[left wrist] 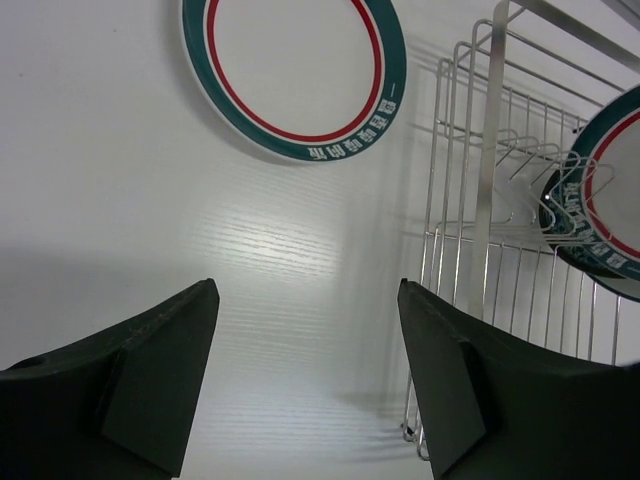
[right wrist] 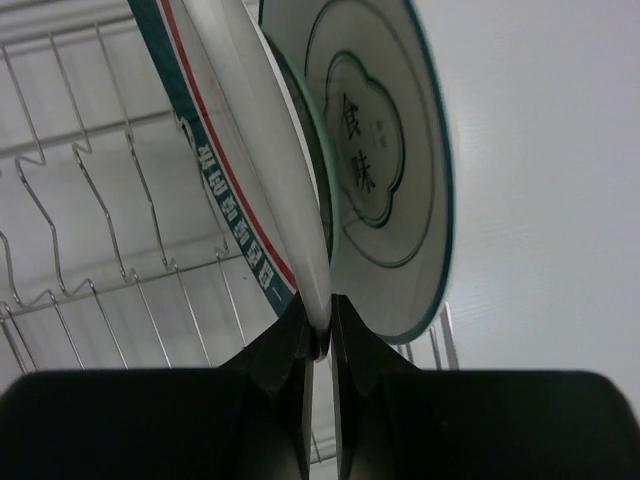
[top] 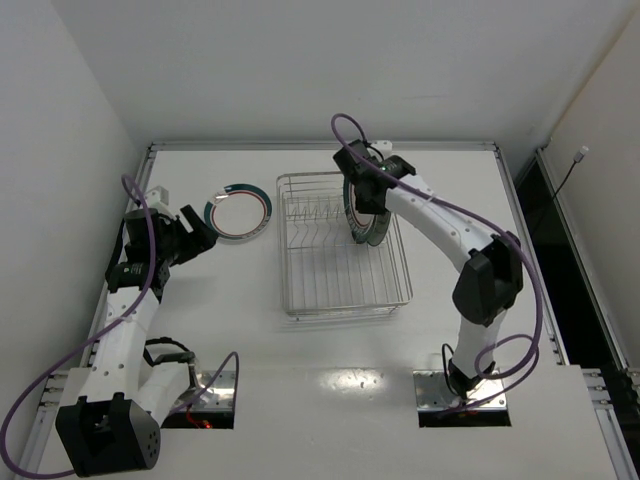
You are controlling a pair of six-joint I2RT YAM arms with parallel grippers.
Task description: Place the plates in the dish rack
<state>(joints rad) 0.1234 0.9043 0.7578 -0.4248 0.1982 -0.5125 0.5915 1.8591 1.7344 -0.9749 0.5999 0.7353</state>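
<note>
Fingers (right wrist: 275, 390) of the right gripper (right wrist: 320, 335) are squeezed to a thin slit on the rim of the held plate (right wrist: 230, 170), white with a teal rim and red ring, which stands on edge inside the dish rack (top: 330, 275) toward its 1 o'clock corner. Our left gripper (left wrist: 308, 290) holds its fingers (left wrist: 160, 370) wide apart around nothing, above the table (left wrist: 120, 200). We count three plates and one dish rack. Inside the dish rack, at 3 o'clock of the held plate in the right wrist view, the patterned plate (right wrist: 390, 150) also stands on edge, just beside it. Outside, the flat plate (top: 240, 215), teal-rimmed and red-ringed, lies on the table at the dish rack's 10 o'clock, with the left gripper at that plate's 8 o'clock.
</note>
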